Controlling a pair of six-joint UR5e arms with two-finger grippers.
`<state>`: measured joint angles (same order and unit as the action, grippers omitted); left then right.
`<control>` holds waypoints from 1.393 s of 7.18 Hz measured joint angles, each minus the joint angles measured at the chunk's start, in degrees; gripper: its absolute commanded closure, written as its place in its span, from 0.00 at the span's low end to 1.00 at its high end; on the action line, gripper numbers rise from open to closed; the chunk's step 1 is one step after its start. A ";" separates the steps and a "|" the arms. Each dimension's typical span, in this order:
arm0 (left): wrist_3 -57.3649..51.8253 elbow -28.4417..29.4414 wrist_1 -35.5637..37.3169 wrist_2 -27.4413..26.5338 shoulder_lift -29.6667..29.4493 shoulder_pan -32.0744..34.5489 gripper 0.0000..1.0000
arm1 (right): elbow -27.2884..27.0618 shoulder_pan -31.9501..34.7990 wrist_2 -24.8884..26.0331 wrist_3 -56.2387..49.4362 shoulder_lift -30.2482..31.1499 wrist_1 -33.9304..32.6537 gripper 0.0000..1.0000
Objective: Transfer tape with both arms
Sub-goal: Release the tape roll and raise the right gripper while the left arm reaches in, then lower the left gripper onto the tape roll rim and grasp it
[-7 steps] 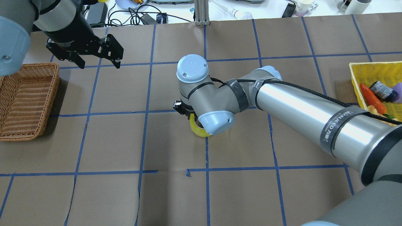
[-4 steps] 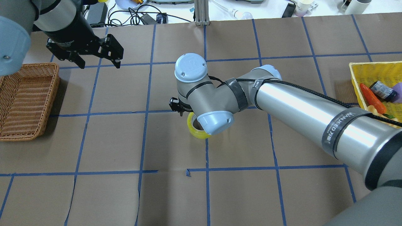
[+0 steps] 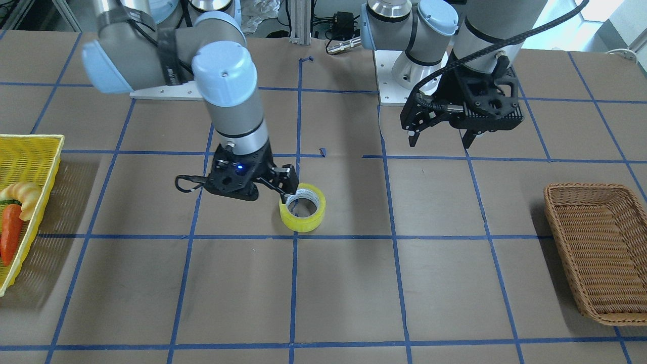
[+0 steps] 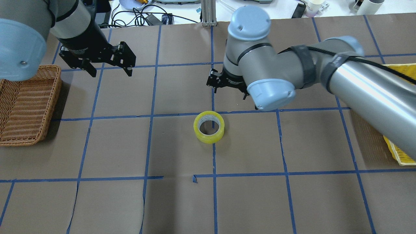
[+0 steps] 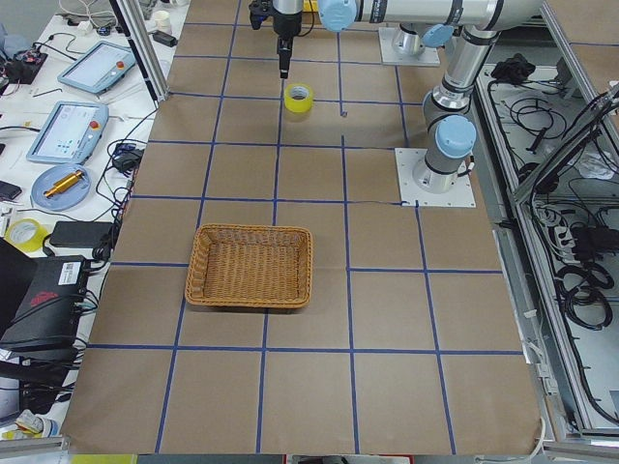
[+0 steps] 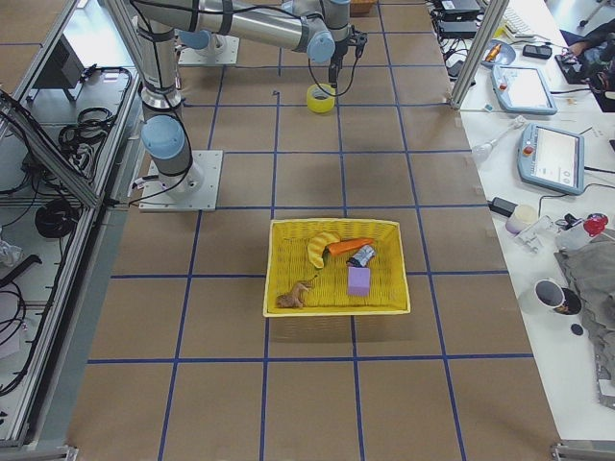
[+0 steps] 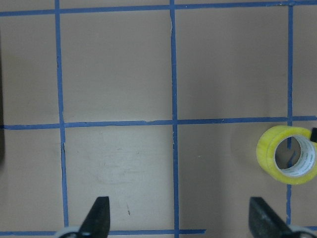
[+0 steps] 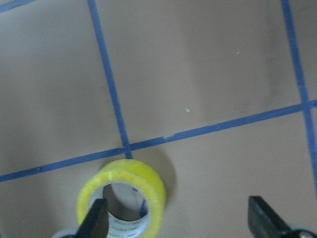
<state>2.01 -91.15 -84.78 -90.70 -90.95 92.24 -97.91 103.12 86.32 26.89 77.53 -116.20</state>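
The yellow tape lies flat on the brown table where two blue lines cross, and nothing holds it. It also shows in the front view and both wrist views. My right gripper is open and empty, raised just beyond the tape. In the front view one finger hangs close by the roll's rim. In the right wrist view the tape sits near the left finger. My left gripper is open and empty, held high over the far left of the table, and it shows in the front view.
A brown wicker basket stands at the left edge, also in the front view. A yellow basket with a carrot and other items stands at the right end. Cables and devices lie beyond the far table edge.
The right gripper was low over the tape. It has let go, risen and moved away towards the far right, and the whole roll now shows. The left gripper shifted slightly right.
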 measured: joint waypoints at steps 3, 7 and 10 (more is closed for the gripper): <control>11.45 -9.81 11.65 0.11 -3.06 9.56 0.00 | 0.03 -11.67 0.34 -19.07 8.45 13.13 0.00; 18.82 -17.77 28.11 7.11 -11.69 14.56 0.00 | 0.23 -16.95 1.41 -32.65 18.21 23.65 0.00; 19.97 -17.65 33.50 8.05 -17.93 15.05 0.14 | 0.09 -16.72 4.41 -32.96 18.78 25.25 0.00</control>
<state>21.98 -108.80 -51.29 -82.66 -108.88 107.30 -97.82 86.40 90.73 -6.07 96.32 -90.95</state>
